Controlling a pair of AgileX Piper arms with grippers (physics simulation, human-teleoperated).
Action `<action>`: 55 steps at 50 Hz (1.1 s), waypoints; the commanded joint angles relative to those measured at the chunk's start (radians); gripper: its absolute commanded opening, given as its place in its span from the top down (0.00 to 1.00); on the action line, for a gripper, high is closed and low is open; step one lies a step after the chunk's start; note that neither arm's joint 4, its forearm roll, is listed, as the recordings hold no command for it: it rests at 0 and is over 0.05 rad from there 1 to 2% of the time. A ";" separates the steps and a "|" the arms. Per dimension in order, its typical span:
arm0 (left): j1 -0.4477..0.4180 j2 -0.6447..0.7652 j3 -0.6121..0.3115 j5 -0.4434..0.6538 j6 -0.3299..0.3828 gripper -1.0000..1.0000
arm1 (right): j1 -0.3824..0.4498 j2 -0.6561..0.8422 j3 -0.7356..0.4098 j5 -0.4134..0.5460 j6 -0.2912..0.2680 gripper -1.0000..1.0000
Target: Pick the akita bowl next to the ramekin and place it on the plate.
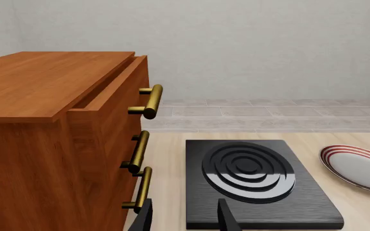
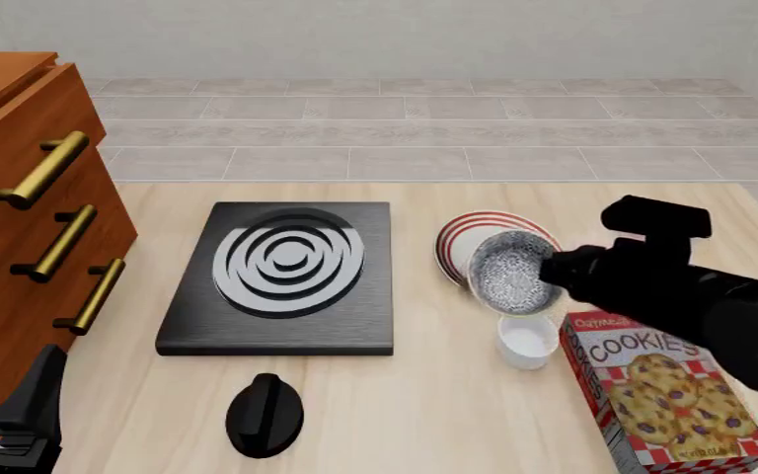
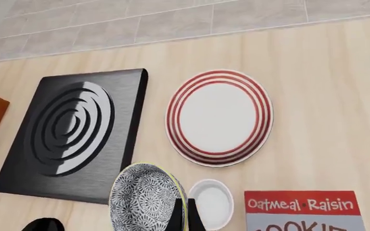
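The akita bowl (image 2: pixel 508 272) hangs tilted in the air over the near edge of the red-striped plate (image 2: pixel 464 237), its speckled inside showing in the front view. My right gripper (image 2: pixel 553 269) is shut on its rim. In the right wrist view the bowl's patterned outside (image 3: pixel 145 196) sits against my right gripper (image 3: pixel 183 219), with the plate (image 3: pixel 218 117) beyond it. The white ramekin (image 2: pixel 527 342) (image 3: pixel 212 202) stands on the table just below the bowl. My left gripper (image 1: pixel 183 219) (image 2: pixel 27 413) is open and empty near the table's front left corner.
A black slab with white rings (image 2: pixel 287 272) (image 1: pixel 256 178) lies left of the plate. A wooden cabinet with brass handles (image 2: pixel 24 227) (image 1: pixel 50 134) stands at the far left. A cookie box (image 2: pixel 662 395) lies at the front right, a black knob (image 2: pixel 265 413) at the front.
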 commanded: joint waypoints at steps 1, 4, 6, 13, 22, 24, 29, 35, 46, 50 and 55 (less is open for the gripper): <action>0.000 0.000 0.000 0.000 0.000 0.00 | -0.047 0.047 -0.040 -0.030 -0.019 1.00; 0.000 0.000 0.000 0.000 0.000 0.00 | -0.058 0.055 -0.047 -0.037 -0.022 1.00; 0.000 0.000 0.000 0.000 0.000 0.00 | -0.069 0.063 -0.055 -0.042 -0.025 1.00; 0.000 0.000 0.000 0.000 0.000 0.00 | -0.079 0.095 -0.068 -0.072 -0.024 1.00; 0.000 0.000 0.000 0.000 0.000 0.00 | -0.073 0.134 -0.084 -0.112 -0.005 1.00; 0.000 0.000 0.000 0.000 0.000 0.00 | -0.074 0.146 -0.086 -0.120 -0.006 1.00; 0.000 0.000 0.000 0.000 0.000 0.00 | -0.079 0.175 -0.093 -0.137 -0.010 1.00; 0.000 0.000 0.000 0.000 0.000 0.00 | -0.083 0.204 -0.097 -0.156 -0.014 1.00; 0.000 0.000 0.000 0.000 0.000 0.00 | -0.094 0.265 -0.121 -0.185 -0.026 1.00; 0.000 0.000 0.000 0.000 0.000 0.00 | -0.099 0.287 -0.132 -0.195 -0.030 1.00; 0.000 0.000 0.000 0.000 0.000 0.00 | -0.103 0.318 -0.139 -0.208 -0.039 1.00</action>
